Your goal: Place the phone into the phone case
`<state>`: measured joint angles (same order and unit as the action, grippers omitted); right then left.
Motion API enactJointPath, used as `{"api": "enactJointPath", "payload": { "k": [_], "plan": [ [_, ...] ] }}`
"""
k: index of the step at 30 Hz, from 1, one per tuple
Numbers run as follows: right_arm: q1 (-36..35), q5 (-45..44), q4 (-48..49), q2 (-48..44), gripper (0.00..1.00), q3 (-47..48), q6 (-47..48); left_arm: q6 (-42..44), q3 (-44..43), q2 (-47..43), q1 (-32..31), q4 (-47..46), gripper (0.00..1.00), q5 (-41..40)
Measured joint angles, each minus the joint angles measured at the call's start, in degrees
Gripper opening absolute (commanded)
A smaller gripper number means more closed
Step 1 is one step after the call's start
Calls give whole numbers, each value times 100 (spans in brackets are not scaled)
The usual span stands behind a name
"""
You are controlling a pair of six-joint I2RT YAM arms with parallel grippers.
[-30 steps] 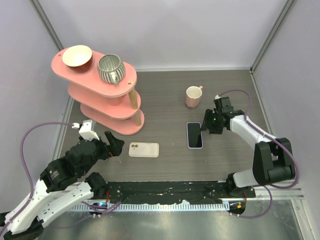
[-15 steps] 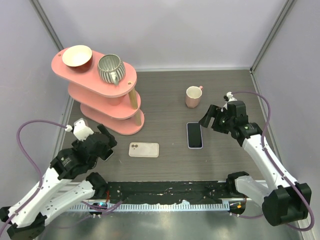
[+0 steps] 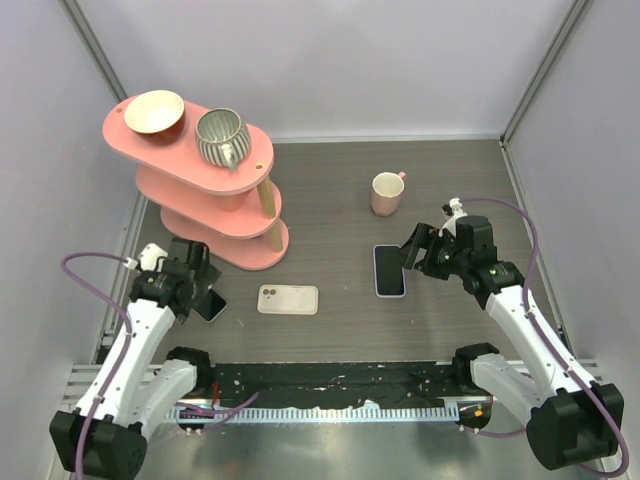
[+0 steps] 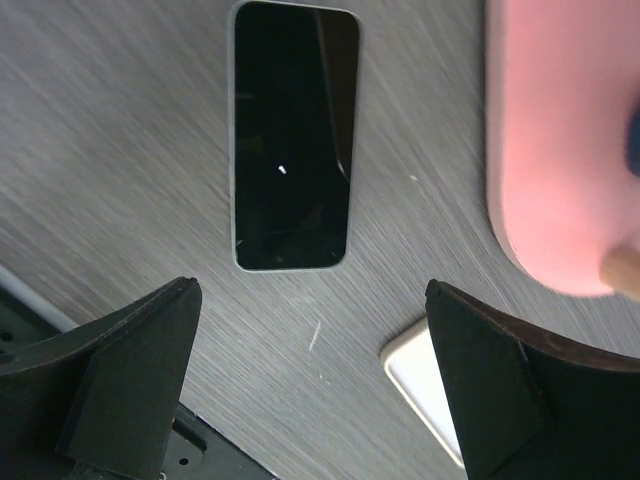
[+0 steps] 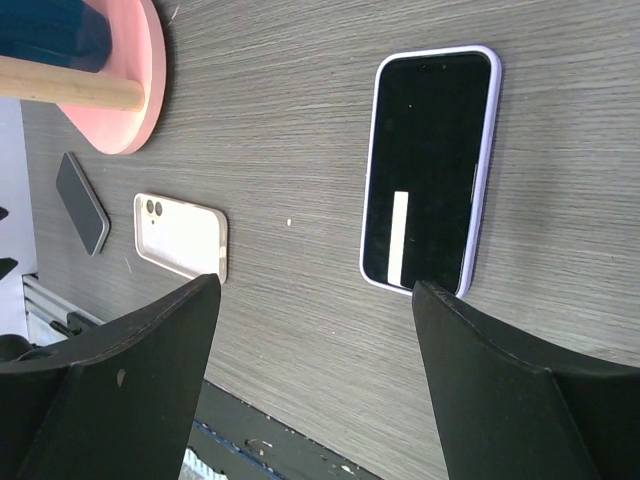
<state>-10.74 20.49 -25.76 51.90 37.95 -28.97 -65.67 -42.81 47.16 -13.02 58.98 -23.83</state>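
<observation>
Left gripper (image 4: 310,300) is hanging wide open by the dark phone (image 4: 292,135), one finger half hiding the cream phone case (image 4: 420,385). Right gripper (image 5: 315,290) is gaping, empty, near the lilac-cased phone (image 5: 430,168).

The top external camera sits high above and behind the arm bases, looking down and forward over the whole table (image 3: 330,200) from far off. The left wrist camera hangs close over the table, facing nearly straight down past the left end effector (image 4: 310,300) at the dark phone (image 4: 293,135), with a corner of the cream case (image 4: 420,375) and the blurred pink stand (image 4: 560,150) at its edges. The right wrist camera looks from farther back, seemingly at a slant, over the purple-edged phone (image 5: 430,170), and shares the cream case, dark phone and stand with the other two views.
</observation>
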Motion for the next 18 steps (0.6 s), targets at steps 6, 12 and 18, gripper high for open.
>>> {"api": "enactJointPath", "payload": {
  "k": [6, 12, 18],
  "plan": [
    [0, 111, 50, -2, 83, 2, 35, 306, 422, 553, 1261, -509, 100, 721],
    [0, 203, 87, 59, 83, 2, 39, 310, 647, 992, 1580, -826, 100, 890],
    [0, 214, 92, 17, 83, 0, 61, 448, 643, 1486, 1622, -1333, 100, 909]
  ]
}}
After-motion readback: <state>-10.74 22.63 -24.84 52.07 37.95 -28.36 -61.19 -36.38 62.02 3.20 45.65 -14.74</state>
